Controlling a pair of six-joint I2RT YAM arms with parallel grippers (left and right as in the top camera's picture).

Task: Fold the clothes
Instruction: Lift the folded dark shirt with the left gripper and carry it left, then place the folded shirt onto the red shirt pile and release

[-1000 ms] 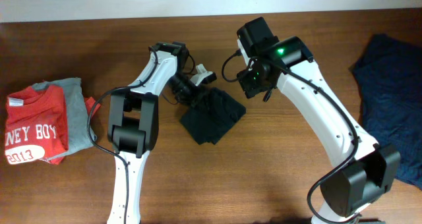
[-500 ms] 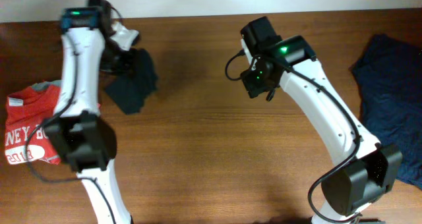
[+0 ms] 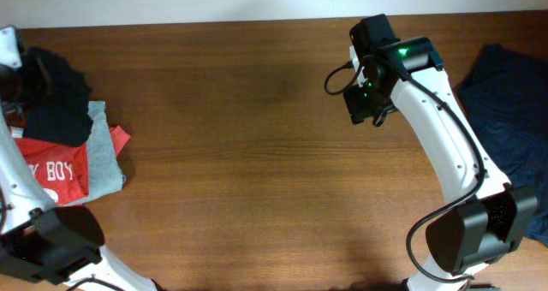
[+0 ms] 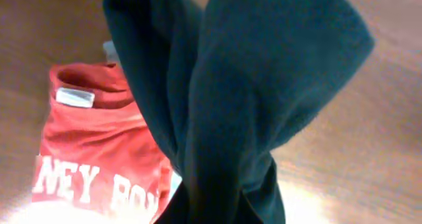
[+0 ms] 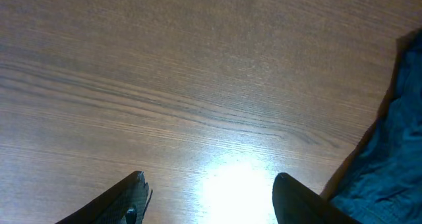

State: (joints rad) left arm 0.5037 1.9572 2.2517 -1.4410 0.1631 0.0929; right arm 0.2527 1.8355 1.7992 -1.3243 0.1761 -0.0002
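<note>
My left gripper (image 3: pixel 23 75) is at the far left edge, shut on the folded black T-shirt (image 3: pixel 56 98). The shirt hangs over the stack of a red lettered shirt (image 3: pixel 53 167) and a grey shirt (image 3: pixel 103 154). In the left wrist view the black T-shirt (image 4: pixel 250 85) fills the middle of the frame and hides the fingers, with the red shirt (image 4: pixel 92 158) below it. My right gripper (image 5: pixel 208 197) is open and empty above bare wood; in the overhead view it (image 3: pixel 364 107) is at the upper right. A dark navy garment (image 3: pixel 505 128) lies crumpled at the right.
The wooden table (image 3: pixel 257 171) spans the view, with a pale wall strip along its far edge. The navy garment (image 5: pixel 389 158) also shows at the right edge of the right wrist view, close to my right finger.
My left arm has swung from the table's middle to the far left, carrying the black T-shirt over the red and grey stack. My right arm has moved a little to the right.
</note>
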